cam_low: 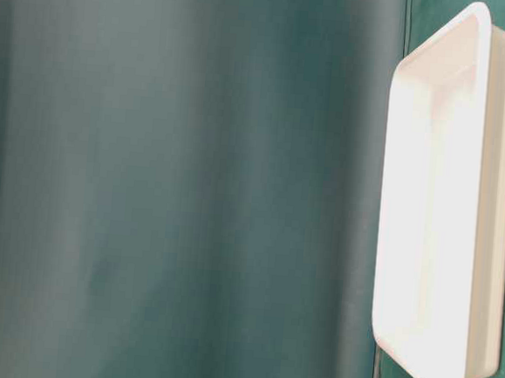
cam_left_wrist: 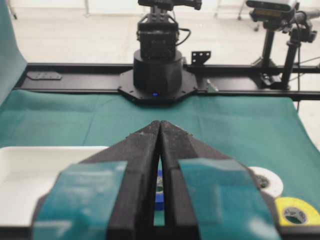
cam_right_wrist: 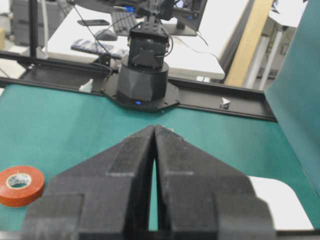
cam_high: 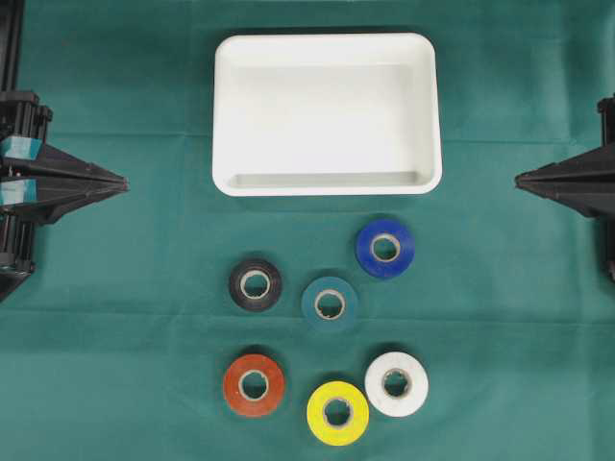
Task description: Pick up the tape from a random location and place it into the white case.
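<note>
Fingers pressed together, empty, on left gripper (cam_high: 123,182) and right gripper (cam_high: 519,179). Teal tape (cam_high: 330,303) sits near blue roll (cam_high: 385,248) at one o'clock; a wide grab may knock it short of white case (cam_high: 327,184).

Black wedge hand (cam_left_wrist: 160,131), teal-taped

You see a matt green cloth (cam_high: 115,317) with faint fold creases covering the table. The white case (cam_high: 327,182) looks like smooth, slightly glossy plastic. The tape rolls, such as the blue one (cam_high: 385,248) and the yellow one (cam_high: 337,413), have smooth sheeny sides and pale card-like cores. The gripper fingers (cam_left_wrist: 140,150) are rough matt black.
</note>
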`<action>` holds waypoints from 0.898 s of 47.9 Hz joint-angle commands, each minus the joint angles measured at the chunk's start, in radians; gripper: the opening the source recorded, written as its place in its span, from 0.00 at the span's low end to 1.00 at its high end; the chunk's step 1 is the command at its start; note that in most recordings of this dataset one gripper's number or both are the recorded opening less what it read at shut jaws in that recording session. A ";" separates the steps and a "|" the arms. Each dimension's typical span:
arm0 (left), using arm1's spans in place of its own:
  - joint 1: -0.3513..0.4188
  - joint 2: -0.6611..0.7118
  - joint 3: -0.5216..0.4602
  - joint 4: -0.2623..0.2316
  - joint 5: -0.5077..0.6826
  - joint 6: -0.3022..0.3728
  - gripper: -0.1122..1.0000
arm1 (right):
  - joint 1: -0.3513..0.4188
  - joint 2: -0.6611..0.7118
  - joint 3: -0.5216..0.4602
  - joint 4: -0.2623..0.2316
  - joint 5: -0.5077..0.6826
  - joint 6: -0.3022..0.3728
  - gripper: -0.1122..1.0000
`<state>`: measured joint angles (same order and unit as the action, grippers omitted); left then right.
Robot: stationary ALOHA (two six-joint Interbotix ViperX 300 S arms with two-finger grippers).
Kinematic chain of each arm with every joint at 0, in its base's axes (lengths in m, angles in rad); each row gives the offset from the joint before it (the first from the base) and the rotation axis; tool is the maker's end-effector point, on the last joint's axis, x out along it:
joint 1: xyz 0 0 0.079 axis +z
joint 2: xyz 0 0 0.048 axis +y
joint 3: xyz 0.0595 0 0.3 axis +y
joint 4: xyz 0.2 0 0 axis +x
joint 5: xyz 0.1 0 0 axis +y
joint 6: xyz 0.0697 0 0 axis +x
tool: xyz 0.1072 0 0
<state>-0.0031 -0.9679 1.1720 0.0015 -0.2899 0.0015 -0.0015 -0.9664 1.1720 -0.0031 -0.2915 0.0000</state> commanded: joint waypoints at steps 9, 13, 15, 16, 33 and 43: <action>0.008 0.011 -0.031 0.000 0.035 0.005 0.09 | -0.006 0.055 -0.048 -0.002 0.020 0.002 0.10; 0.009 0.009 -0.031 0.002 0.043 0.005 0.09 | -0.006 0.061 -0.054 -0.002 0.035 0.003 0.10; 0.011 0.011 -0.031 0.000 0.049 0.005 0.09 | -0.005 0.061 -0.055 -0.002 0.046 0.005 0.10; 0.011 0.012 -0.031 0.000 0.054 0.005 0.09 | -0.006 0.061 -0.055 -0.002 0.054 0.005 0.10; 0.011 0.015 -0.031 0.000 0.077 0.002 0.13 | -0.006 0.021 -0.069 0.002 0.141 0.023 0.10; 0.012 0.015 -0.031 0.000 0.077 0.002 0.49 | -0.006 0.015 -0.077 0.003 0.166 0.025 0.34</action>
<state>0.0061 -0.9603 1.1674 0.0015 -0.2086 0.0015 -0.0061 -0.9511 1.1259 -0.0031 -0.1289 0.0230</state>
